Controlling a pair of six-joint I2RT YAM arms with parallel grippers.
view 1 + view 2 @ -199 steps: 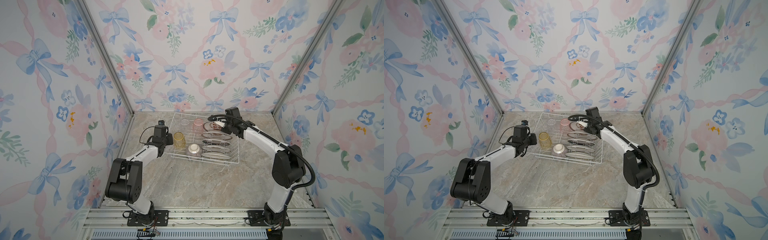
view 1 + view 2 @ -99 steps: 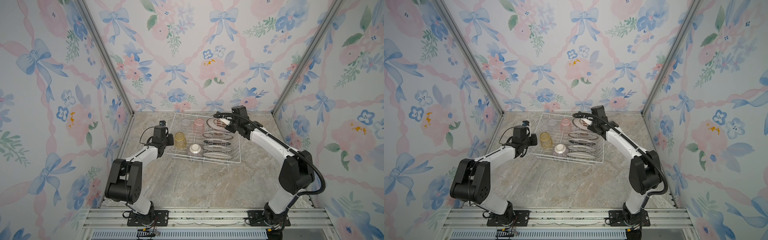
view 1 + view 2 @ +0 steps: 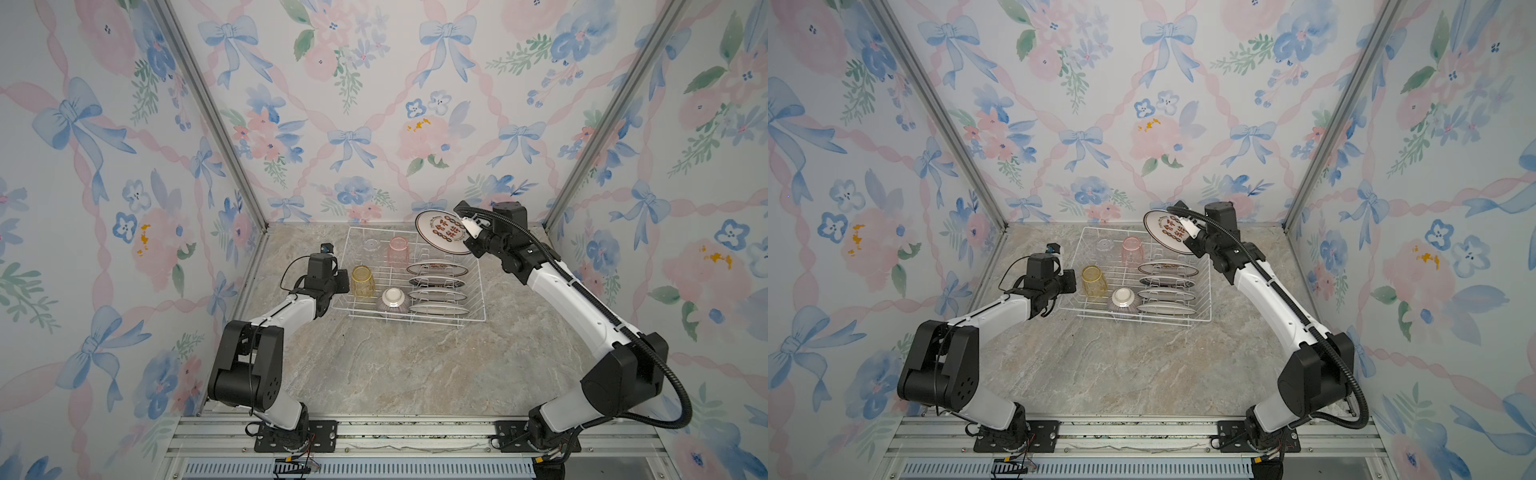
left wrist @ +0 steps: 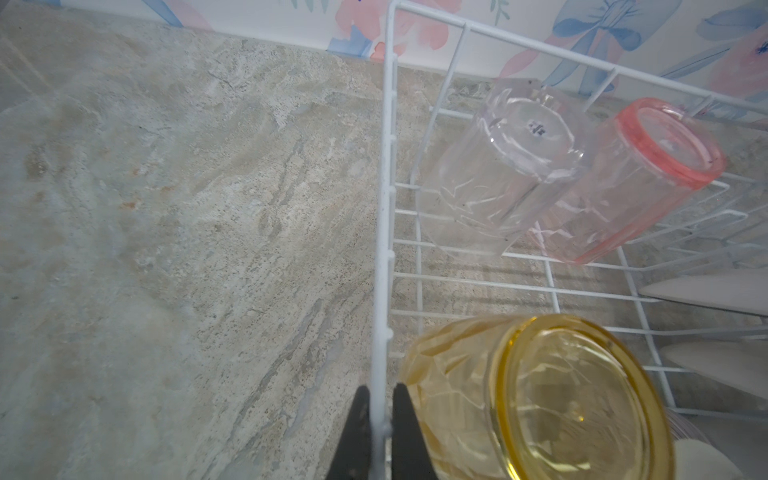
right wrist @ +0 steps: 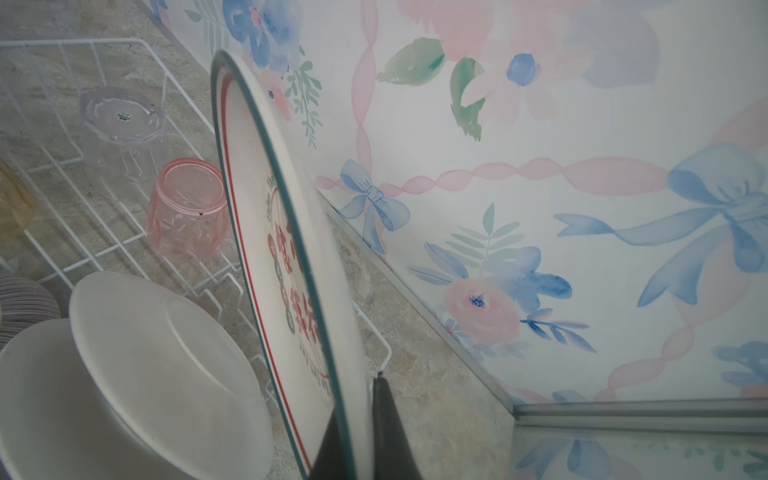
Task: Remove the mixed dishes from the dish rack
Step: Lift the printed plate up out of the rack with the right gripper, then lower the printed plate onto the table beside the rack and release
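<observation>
Step in hand: unloading a plate [image 3: 441, 232]; our right pincer [image 3: 468, 232] grips it above the dish rack [image 3: 436, 319], and our left pincer [image 4: 381, 432] pinches the rack rim. Next, we judge, lay it on the desk [image 3: 395, 365].

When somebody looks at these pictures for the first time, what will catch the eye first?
The printed plate, held tilted above the far right corner of the dish rack by the right end effector, stands out first. Next comes the left end effector, shut on the rack's left rim wire beside the yellow tumbler.
</observation>
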